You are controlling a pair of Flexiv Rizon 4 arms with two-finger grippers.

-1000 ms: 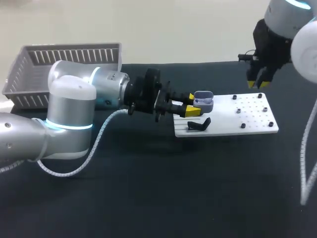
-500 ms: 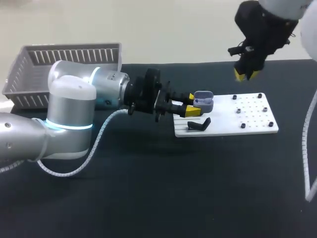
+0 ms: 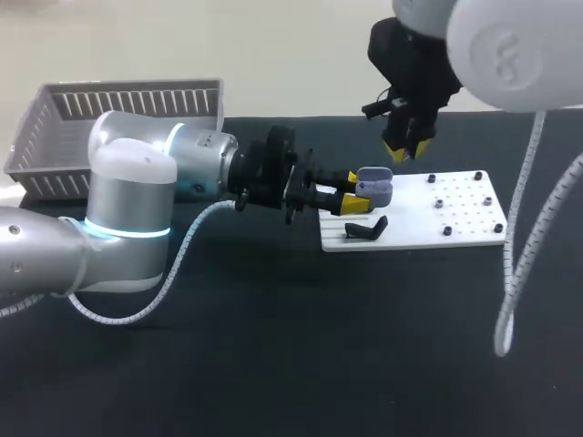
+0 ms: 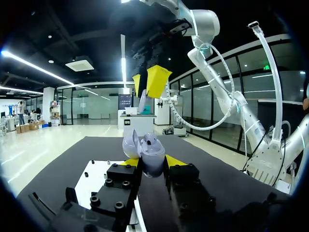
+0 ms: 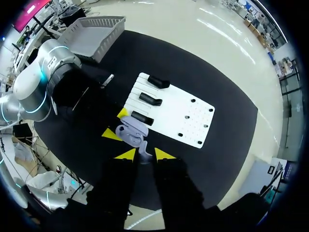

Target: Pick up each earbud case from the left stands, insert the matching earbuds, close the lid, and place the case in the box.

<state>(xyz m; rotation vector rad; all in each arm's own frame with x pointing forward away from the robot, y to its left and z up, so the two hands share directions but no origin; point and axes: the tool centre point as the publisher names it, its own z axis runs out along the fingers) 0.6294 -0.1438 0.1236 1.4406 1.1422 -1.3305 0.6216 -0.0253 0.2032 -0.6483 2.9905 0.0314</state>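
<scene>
One lavender earbud case [image 3: 374,186], lid open, sits clamped between the fingers of my left gripper [image 3: 352,191], over the end of the one white board [image 3: 465,223] nearest that gripper. The board carries three black stands [image 5: 150,99]. My right gripper [image 3: 406,151], pinched on a small pale earbud [image 5: 144,152], hangs just above the case; a second ago it was out over the board's far end, while my left arm has not moved. One grey basket [image 3: 118,114] stands behind my left arm, with open black table [image 3: 319,364] below it

Box [image 3: 137,102] back-left; case [image 3: 374,186] over board's [image 3: 466,208] left end.
</scene>
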